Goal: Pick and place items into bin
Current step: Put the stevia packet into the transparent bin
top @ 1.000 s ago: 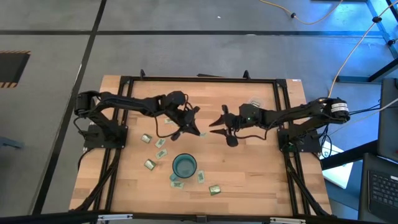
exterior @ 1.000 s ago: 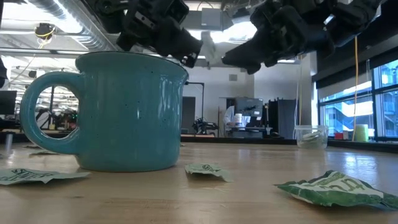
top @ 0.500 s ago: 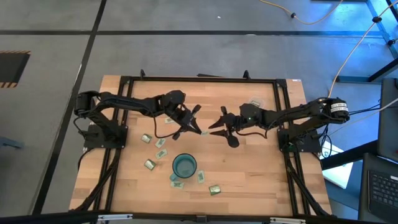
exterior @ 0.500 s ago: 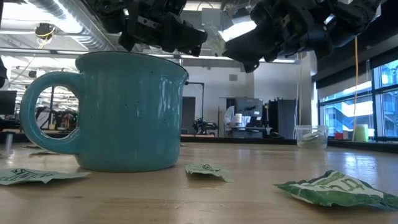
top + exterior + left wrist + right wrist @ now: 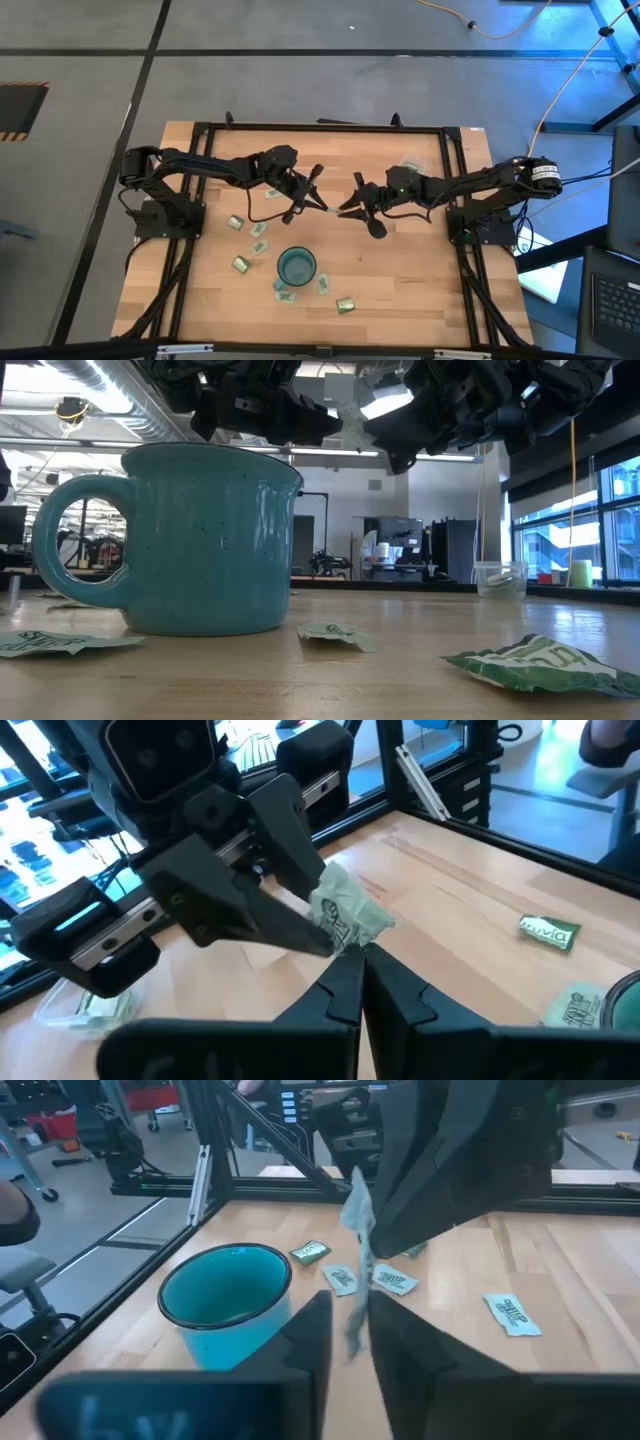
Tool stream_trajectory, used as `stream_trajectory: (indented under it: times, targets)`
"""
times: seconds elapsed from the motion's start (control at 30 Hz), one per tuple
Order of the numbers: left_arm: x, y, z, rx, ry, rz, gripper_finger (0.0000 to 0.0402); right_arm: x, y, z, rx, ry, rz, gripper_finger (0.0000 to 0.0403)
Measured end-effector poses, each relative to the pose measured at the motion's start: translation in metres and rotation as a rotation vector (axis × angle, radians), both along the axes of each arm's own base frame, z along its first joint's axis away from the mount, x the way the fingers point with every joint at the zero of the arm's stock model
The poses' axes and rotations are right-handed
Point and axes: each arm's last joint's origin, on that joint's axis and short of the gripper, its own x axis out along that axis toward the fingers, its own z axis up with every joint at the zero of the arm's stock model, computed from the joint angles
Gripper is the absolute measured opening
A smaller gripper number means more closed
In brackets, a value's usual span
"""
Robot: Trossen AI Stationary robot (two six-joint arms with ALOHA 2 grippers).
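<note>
Wooden table [image 5: 400, 290] fills the lower middle of the overhead view, framed by black rails, with both arms meeting above its middle. Left gripper [image 5: 322, 206] has its fingers [image 5: 345, 985] pressed together on one corner of a light green packet [image 5: 346, 916], holding it in the air. Right gripper [image 5: 343, 207] reaches the same packet from the opposite side; in the right wrist view its fingers [image 5: 308, 1325] stand on either side of the hanging wrapper with a narrow gap between them, and whether they actually press it cannot be told. In the low view the packet [image 5: 350, 431] hangs between the two dark grippers, well above the table.

Just below that meeting point in the overhead view stands a teal mug [image 5: 296, 266], upright, its handle visible in the low view. Loose packets lie flat around it: one [image 5: 240, 264] to its left, one [image 5: 346, 305] near the front edge, another [image 5: 236, 223] under the left arm, and a few more close to the mug. A translucent cup [image 5: 499, 579] stands well apart near the table's far right corner, with something greenish inside.
</note>
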Motion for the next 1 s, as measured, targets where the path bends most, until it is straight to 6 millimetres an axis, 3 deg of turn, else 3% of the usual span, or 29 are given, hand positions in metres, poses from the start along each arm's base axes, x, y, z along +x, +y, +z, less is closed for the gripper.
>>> stream_trajectory:
  times: [0.17, 0.43, 0.53, 0.73, 0.83, 1.0]
  targets:
    - [0.000, 0.000, 0.000, -0.002, 0.002, 0.001, 0.0004, 0.000, 0.000, 0.000, 0.000, 0.000, 0.000, 0.0013]
    - [-0.004, 0.004, -0.009, -0.101, 0.141, 0.062, 0.0072, -0.011, -0.009, 0.005, 0.052, 0.091, -0.066, 0.0005]
    - [-0.007, 0.010, -0.016, -0.095, 0.229, 0.196, 0.0095, -0.027, -0.018, 0.012, 0.050, 0.193, -0.224, 0.0004]
    - [-0.018, 0.026, -0.030, -0.032, 0.412, 0.571, 0.0113, -0.076, -0.042, 0.035, 0.063, 0.556, -0.706, 0.0004]
    - [-0.023, 0.033, -0.034, -0.068, 0.475, 0.643, 0.0113, -0.098, -0.054, 0.042, 0.116, 0.719, -0.877, 0.0004]
    - [-0.030, 0.040, -0.039, -0.137, 0.555, 0.690, 0.0107, -0.120, -0.074, 0.032, 0.193, 0.918, -1.032, 0.0004]
